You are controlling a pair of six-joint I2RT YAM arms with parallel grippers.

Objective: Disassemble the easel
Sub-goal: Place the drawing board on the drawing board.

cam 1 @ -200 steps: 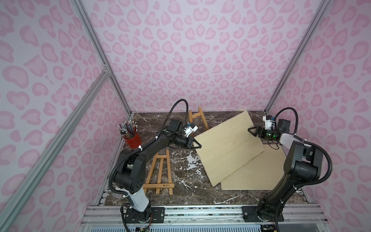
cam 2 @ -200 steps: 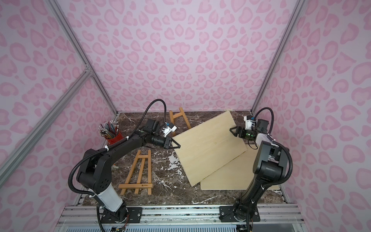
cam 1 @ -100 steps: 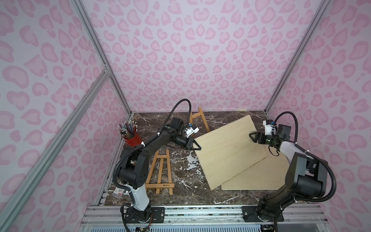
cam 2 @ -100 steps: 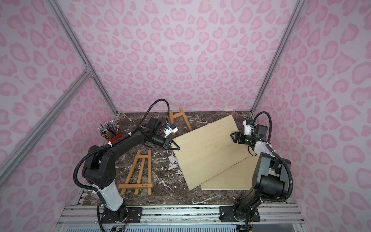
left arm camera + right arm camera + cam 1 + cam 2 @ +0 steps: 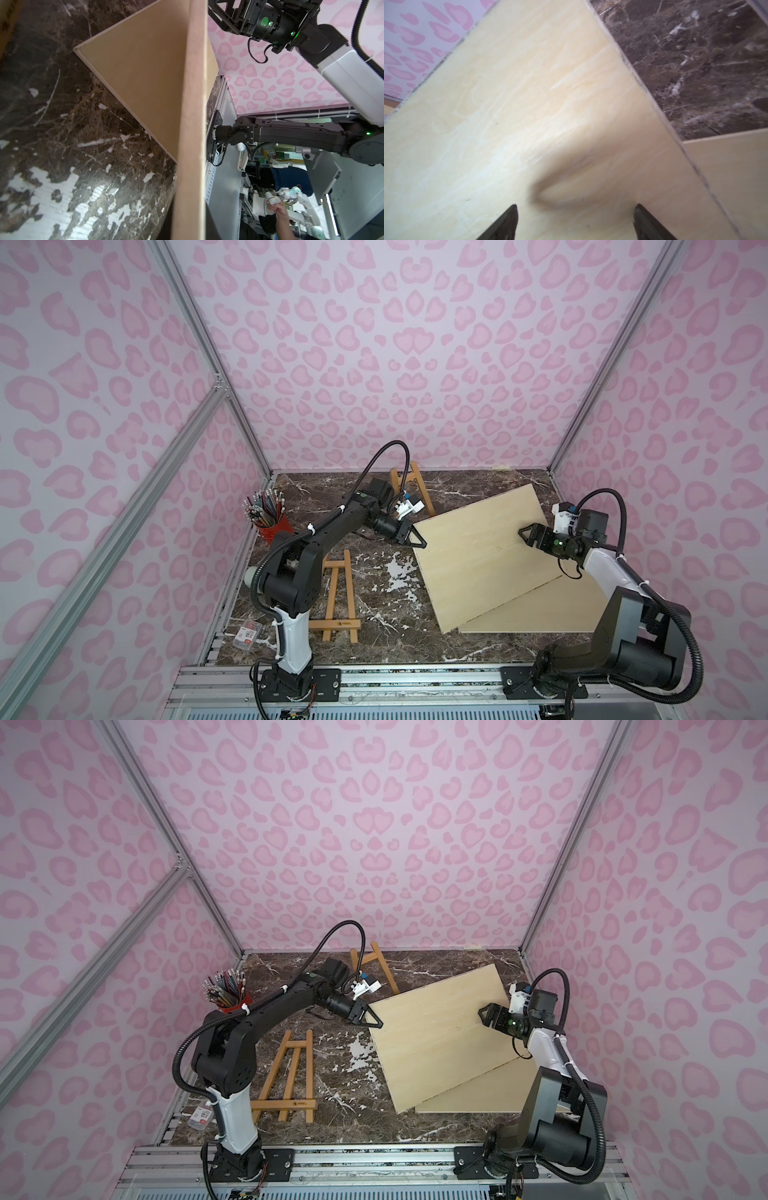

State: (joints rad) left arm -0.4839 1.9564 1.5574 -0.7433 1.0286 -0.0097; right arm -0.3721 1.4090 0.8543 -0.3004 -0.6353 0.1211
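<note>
Your right gripper hangs spread over the board's face, left gripper still pinching the board's corner, easel just behind that corner, so board looks off the easel and only needs laying flat.

The top board covers most of the lower board; the left arm hides part of the near easel (part of the far easel too). The right wrist view is clear, and the right gripper shows only its jaws' tips.
</note>
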